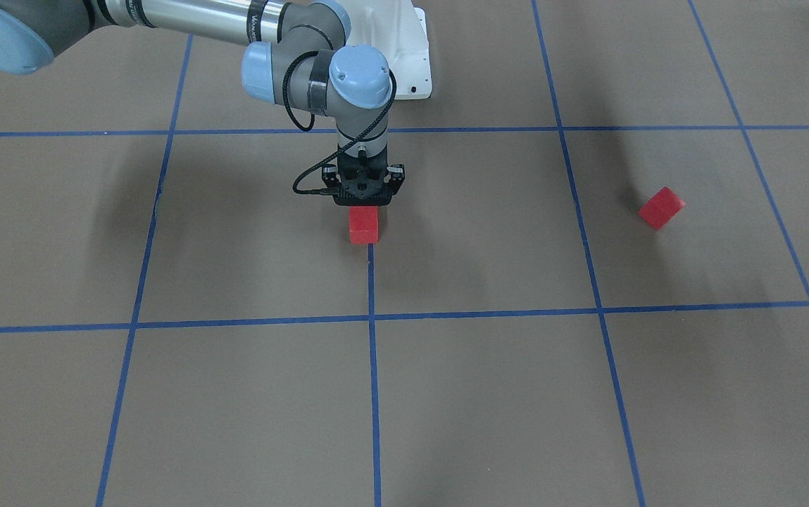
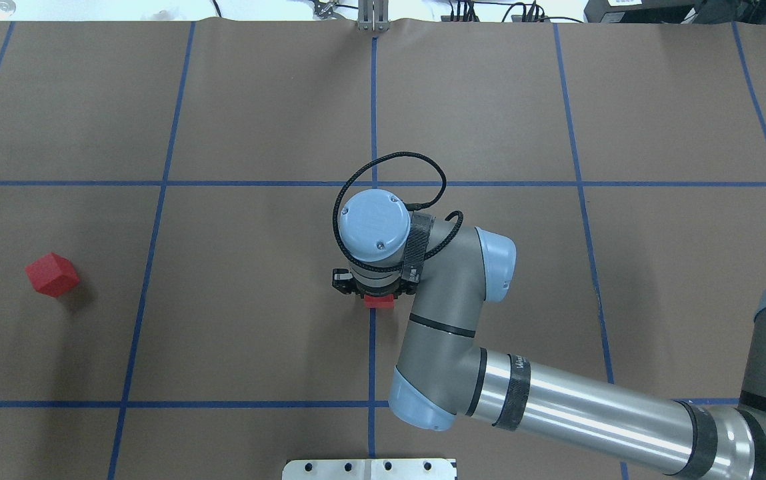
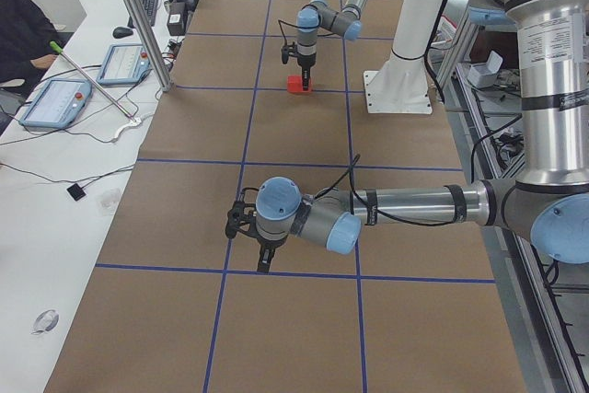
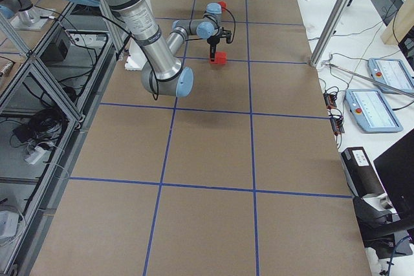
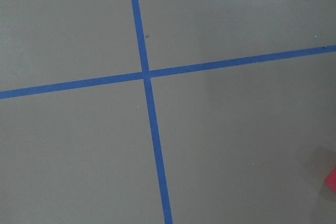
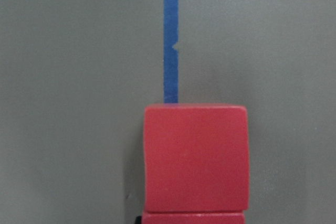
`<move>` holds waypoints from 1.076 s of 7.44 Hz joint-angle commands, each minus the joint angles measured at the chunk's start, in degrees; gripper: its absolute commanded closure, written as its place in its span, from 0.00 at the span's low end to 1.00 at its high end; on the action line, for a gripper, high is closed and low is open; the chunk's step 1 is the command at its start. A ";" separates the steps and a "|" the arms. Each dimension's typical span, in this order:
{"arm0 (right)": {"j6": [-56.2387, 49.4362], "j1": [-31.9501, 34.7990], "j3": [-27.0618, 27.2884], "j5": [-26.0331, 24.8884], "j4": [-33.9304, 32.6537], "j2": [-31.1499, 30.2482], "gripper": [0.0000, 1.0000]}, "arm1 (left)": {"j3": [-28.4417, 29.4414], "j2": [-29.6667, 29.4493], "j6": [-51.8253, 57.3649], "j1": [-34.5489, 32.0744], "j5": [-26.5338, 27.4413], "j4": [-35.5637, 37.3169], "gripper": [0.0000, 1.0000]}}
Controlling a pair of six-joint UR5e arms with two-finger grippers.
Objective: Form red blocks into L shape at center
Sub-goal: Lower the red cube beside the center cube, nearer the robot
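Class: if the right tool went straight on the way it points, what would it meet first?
Probably the red block right under the right tool, on the blue tape line; the gap between them is unclear.

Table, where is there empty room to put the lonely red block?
Bare table lies on both sides of the middle blocks, and all the way to the lone block. Only under the right gripper is it crowded.

Robotics laboratory: two UR5e arms stand over a brown-papered table [image 2: 256, 100] gridded in blue tape [image 2: 156, 183]. Across the table from the right gripper [image 1: 365, 200], a white bench [image 3: 46, 218] carries teach pendants [image 3: 55, 103]. Aluminium posts [image 3: 138, 16] rise alongside the bench, and a white pedestal base [image 1: 408, 63] stands behind the gripper.
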 commanded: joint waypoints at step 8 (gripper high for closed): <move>-0.18 -0.07 -0.09 -0.77 0.02 0.23 0.00 | -0.05 0.00 -0.87 0.00 0.00 -0.09 0.00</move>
